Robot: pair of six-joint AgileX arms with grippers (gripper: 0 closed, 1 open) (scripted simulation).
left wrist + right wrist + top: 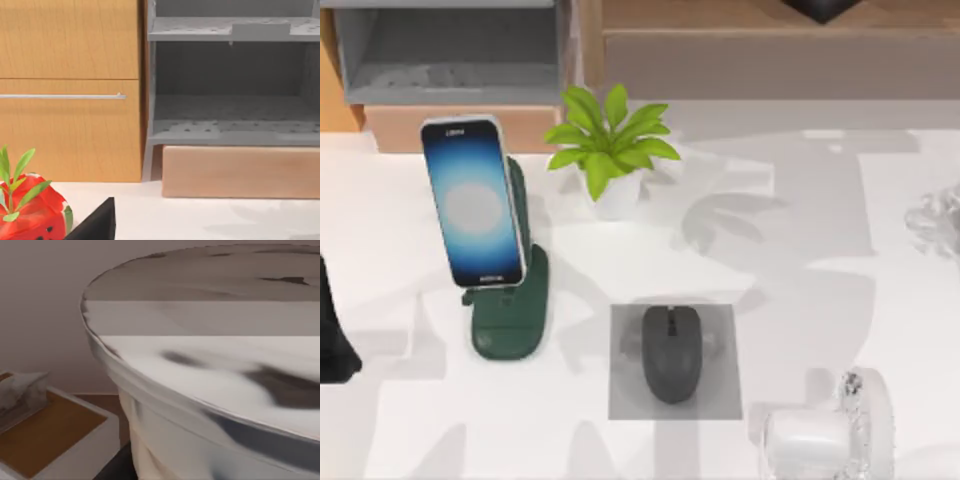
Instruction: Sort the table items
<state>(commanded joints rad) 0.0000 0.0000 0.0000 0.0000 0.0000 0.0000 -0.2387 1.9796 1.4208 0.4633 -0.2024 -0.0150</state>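
A dark grey oval mouse (671, 352) lies on a small grey square pad (720, 400) at the middle front of the white table (410, 420). A white-edged smartphone (473, 203) with a glowing blue screen leans on a dark green stand (510, 325) at the left. At the front right a clear, whitish cup (820, 435) appears to lie on its side, and its pale rim (210, 365) looms very close in the right wrist view. My left gripper (332, 335) is a dark shape at the table's left edge, close beside the red pot with leaves; one dark fingertip (97, 222) pokes into the left wrist view.
A green potted plant (610, 150) stands behind the mouse. A grey open shelf (450, 55) on a wooden base and wooden cabinets (70, 90) line the back. A translucent shape (935, 220) sits at the right edge. A red pot with leaves (30, 215) shows by the left fingertip.
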